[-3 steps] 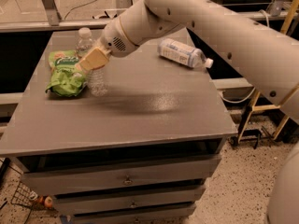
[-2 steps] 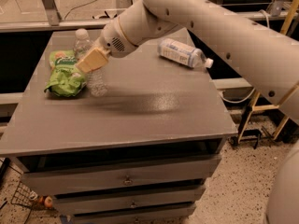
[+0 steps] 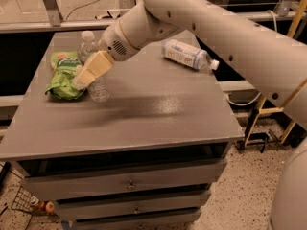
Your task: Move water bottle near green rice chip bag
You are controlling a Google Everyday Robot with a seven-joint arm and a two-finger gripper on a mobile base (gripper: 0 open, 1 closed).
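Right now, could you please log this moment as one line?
gripper: at clear ribbed plastic water bottle | bottle: upright beside crinkled green rice chip bag | task: looks met

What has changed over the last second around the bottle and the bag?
The pincer has opened fully. The pincer stays at the clear ribbed plastic water bottle, which stands upright right beside the crinkled green rice chip bag. The white-labelled bottle lies where it was, far right on the grey table.

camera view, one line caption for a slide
Gripper at the upright water bottle beside the green rice chip bag on a grey table; another bottle lies farther back.
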